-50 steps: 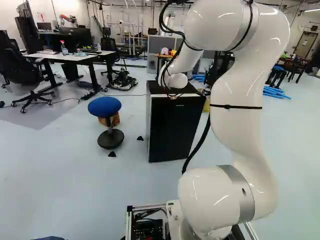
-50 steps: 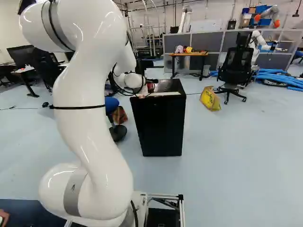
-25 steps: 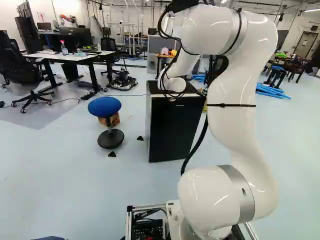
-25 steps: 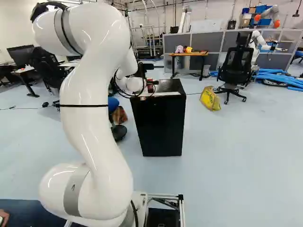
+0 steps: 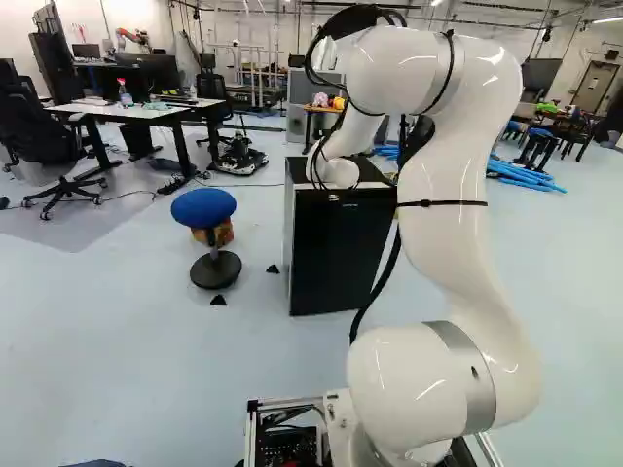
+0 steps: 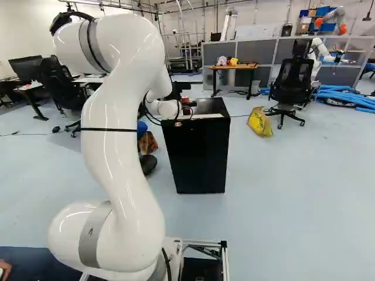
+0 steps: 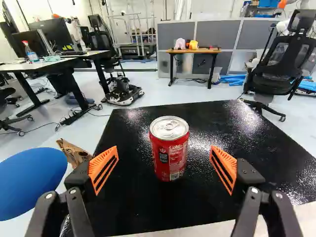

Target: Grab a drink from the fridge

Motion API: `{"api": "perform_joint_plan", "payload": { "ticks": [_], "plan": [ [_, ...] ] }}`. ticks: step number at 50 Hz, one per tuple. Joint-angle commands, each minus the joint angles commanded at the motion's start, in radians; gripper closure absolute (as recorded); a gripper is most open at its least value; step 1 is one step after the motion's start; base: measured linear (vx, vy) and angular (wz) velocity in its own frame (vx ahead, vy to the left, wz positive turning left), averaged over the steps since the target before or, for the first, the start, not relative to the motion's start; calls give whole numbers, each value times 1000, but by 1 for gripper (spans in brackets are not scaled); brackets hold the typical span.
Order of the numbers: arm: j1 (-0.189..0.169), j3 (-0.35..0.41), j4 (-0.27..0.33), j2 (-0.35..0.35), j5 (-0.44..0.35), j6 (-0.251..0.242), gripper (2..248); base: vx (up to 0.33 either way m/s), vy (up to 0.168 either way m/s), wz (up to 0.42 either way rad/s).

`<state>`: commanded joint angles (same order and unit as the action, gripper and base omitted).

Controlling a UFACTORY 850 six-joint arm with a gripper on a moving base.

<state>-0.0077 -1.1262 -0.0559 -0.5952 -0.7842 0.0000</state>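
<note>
One red can (image 7: 169,153) stands upright atop one black fridge (image 6: 196,152). The tool (image 6: 186,105) is released, its two fingers (image 7: 104,168) spread apart, neither touching the can.

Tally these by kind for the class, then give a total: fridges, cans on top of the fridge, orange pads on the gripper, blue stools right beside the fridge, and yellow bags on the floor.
Fridge: 1
Can: 1
Orange pads: 2
Blue stool: 1
Yellow bag: 1
Total: 6
</note>
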Motion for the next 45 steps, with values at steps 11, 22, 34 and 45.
{"api": "perform_joint_plan", "payload": {
  "ticks": [11,22,34,45],
  "plan": [
    [0,-7,0,-25,-49,0,3,0,0,0],
    [0,-13,0,-44,-99,0,3,0,0,0],
    [0,-18,0,-48,-136,0,3,0,0,0],
    [0,-25,0,-52,-136,0,3,0,0,0]
  ]
}}
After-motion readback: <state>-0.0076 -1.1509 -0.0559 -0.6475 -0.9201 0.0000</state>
